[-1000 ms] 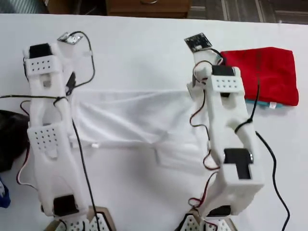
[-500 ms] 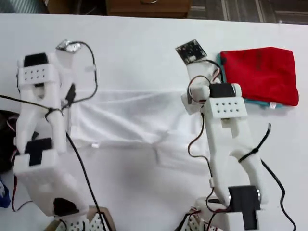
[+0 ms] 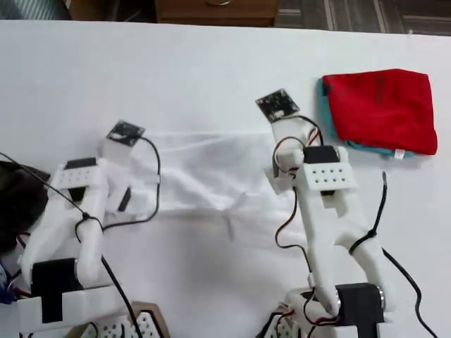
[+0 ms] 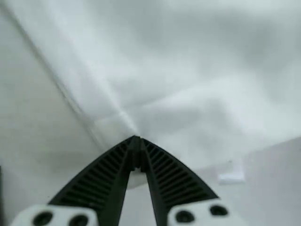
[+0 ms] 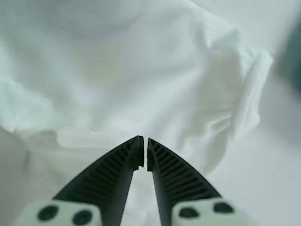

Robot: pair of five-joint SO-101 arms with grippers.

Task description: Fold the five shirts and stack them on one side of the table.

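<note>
Left wrist view: left claw pinched shut on white shirt; right claw closed over it; tag unreadable.

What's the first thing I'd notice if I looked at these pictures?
The bright red shirt, folded on top of a teal shirt at the far right side of the table, jumps out first. Next comes the white shirt spread across the middle, with the left gripper shut on its cloth and the right gripper just over it.
</note>
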